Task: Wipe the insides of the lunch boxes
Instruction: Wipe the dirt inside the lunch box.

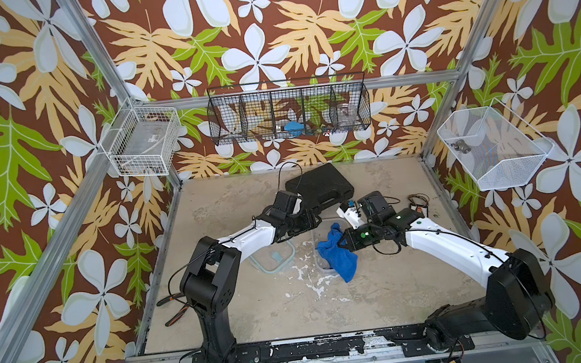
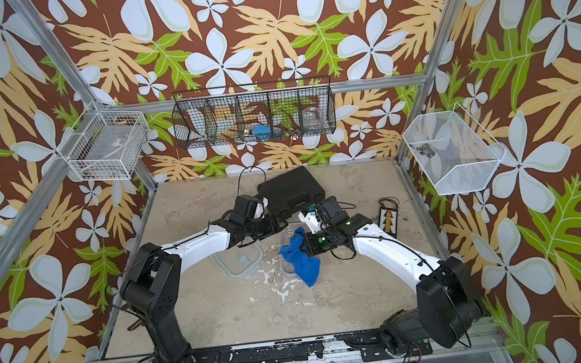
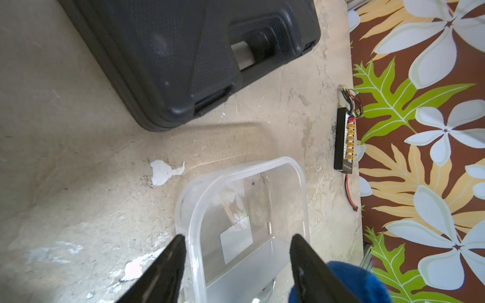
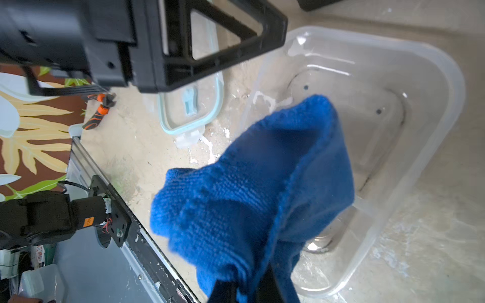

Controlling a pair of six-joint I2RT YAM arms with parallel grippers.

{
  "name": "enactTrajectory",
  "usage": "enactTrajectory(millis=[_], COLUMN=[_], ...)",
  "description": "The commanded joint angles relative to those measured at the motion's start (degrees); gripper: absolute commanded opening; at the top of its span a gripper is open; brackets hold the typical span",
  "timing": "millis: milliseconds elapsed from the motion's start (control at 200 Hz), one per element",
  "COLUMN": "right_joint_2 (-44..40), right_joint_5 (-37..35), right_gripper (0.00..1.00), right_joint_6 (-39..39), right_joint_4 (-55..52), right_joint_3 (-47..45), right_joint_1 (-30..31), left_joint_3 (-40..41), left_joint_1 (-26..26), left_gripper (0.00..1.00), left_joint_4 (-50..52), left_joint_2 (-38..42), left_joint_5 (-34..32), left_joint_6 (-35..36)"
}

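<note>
Though its walls are see-through, the clear tub (image 3: 246, 204) reads plainly as a rounded-corner rectangle of smooth plastic with a thick frosted rim. In a top view it stands open just right of the frame's centre (image 1: 322, 265), on the mottled beige tabletop (image 1: 258, 305). A fold of the blue cloth (image 4: 249, 196), nubby looped microfibre, hangs down into the tub, whose floor carries a few dark specks. The lid (image 4: 191, 102) lies flat just left of the tub. It is a clear panel with a pale teal rim and a small teal tab.

The left gripper (image 3: 237, 240) is part-way open over the tub's end. One ribbed black finger is outside the rim, and I cannot tell whether either touches. The right gripper (image 4: 245, 288) pinches the cloth tight.
</note>
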State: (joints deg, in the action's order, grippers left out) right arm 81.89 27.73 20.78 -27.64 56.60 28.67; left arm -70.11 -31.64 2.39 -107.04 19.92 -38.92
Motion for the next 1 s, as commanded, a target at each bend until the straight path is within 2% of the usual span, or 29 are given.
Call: enactTrajectory(millis=[0, 205, 465, 626, 786, 996], right_joint_2=[2.2, 9.8, 16.3, 17.3, 16.5, 16.7], right_joint_5=[-3.0, -5.7, -1.8, 0.7, 0.1, -1.5], right_gripper=[0.00, 0.00, 0.00, 0.00, 0.00, 0.00], right_joint_6=[0.5, -0.6, 0.2, -1.1, -3.5, -3.7], right_joint_4=[4.3, 3.8, 5.4, 5.2, 3.9, 3.6], right_joint_3=[-0.3, 0.9, 4.9, 5.1, 3.1, 2.5], right_joint_1=[1.9, 3.0, 3.7, 4.3, 4.3, 4.3], left_joint_3=[-0.4, -1.2, -2.3, -3.3, -4.0, -5.6], left_joint_1=[-0.4, -0.5, -1.0, -1.6, -1.7, -1.8], left_gripper=[0.64, 0.56, 0.54, 0.52, 0.49, 0.40], left_joint_4=[1.2, 0.9, 1.0, 1.1, 1.4, 4.6], left_joint_2=[-0.5, -2.0, -3.7, -5.2, -6.4, -7.7], left_joint_5=[0.2, 0.6, 0.1, 0.1, 0.2, -0.3], left_joint_6=[1.0, 0.8, 0.8, 0.7, 1.0, 3.4])
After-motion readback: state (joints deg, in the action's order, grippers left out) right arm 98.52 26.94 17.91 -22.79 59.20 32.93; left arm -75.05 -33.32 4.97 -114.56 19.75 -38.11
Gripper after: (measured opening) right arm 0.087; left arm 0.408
